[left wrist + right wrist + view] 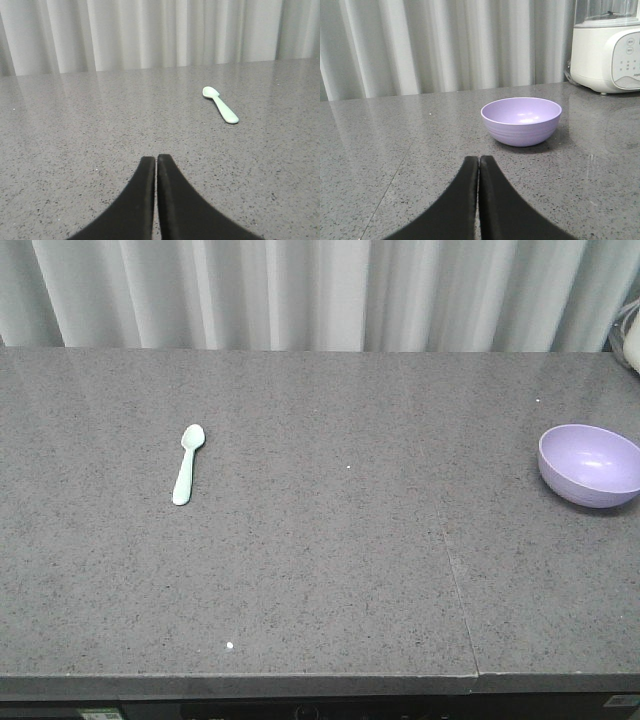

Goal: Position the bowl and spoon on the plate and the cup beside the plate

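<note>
Spoon [220, 104] lies ahead of left pincer [156, 158], bowl [521, 121] ahead of right pincer [479, 159]; both hover low, pressed together, empty.

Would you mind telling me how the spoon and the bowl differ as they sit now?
The spoon is pale mint; the bowl is lavender. The spoon is slim and lies flat on the left; the bowl is round, deep and stands upright at the far right. Both rest directly on the grey speckled counter, with nothing touching them.
</note>
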Controlling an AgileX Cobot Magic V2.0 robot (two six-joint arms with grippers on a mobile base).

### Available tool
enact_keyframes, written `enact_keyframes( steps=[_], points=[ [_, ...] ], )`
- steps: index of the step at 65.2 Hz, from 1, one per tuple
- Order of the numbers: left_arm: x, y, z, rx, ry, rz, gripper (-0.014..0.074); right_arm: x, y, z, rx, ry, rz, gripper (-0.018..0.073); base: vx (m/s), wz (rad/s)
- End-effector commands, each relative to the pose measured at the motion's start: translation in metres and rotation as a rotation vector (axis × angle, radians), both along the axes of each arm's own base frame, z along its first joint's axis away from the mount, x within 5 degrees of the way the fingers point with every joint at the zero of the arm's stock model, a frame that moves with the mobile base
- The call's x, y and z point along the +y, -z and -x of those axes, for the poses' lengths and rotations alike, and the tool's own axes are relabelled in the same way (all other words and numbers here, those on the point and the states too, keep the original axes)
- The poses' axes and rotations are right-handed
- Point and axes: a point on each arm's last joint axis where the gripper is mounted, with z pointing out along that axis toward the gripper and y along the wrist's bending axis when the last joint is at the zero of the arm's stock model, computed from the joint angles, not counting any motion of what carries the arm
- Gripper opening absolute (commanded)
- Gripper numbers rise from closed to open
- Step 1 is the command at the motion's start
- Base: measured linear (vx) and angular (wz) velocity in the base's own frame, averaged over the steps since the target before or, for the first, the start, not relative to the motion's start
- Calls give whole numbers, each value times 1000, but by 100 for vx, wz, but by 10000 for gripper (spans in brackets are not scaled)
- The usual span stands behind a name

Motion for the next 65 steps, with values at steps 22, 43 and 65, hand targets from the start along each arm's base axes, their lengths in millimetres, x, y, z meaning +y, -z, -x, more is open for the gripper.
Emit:
enact_keyframes(
  steps=[22,43,65],
  points=[
    [0,3,0,-54,0,12,-6,0,-7,1,-83,-6,12,-6,0,0],
    [0,3,0,-54,0,12,-6,0,-7,1,-83,-6,12,-6,1,0],
    [0,3,0,-54,0,12,-6,0,-7,1,-83,-6,12,-6,2,0]
  ],
)
